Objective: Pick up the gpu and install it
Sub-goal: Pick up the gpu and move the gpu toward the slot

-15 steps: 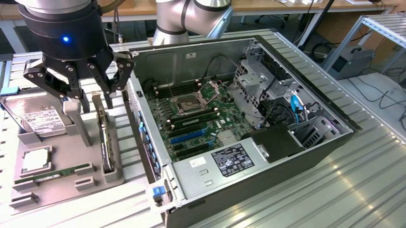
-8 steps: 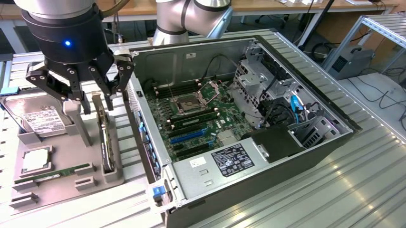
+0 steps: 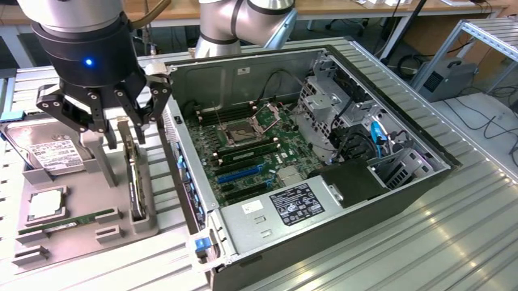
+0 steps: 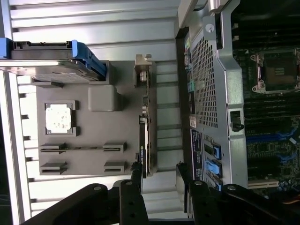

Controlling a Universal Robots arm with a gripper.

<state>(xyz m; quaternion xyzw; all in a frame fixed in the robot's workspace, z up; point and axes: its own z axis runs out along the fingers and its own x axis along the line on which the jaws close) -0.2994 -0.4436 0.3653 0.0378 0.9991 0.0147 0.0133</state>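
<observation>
Exterior view is showing the gripper hanging over the grey parts fixture on the exterior view's left, with its fingers partly open and nothing sitting between them. The gpu is standing on its long edge in a slot of that fixture, just beside the open computer case and directly below the gripper. A hard drive, a CPU and a green RAM stick are resting in other places on the same fixture, apart from the card.

Wrist view is looking down on the gpu edge-on, a thin dark strip with its metal bracket at one end. One fingertip is sitting close beside the card's near end while the other is standing off toward the case wall; whether anything is touching I cannot tell, but no grip is showing.

The step in hand is looking like the approach for the pick: the card is not yet lifted, and the motherboard with its blue expansion slots is waiting uncovered inside the case. By my judgement, a sound grasp is calling for the open fingers to be centred across the card's thin upper edge, since the gap is sitting a little to one side of it.
</observation>
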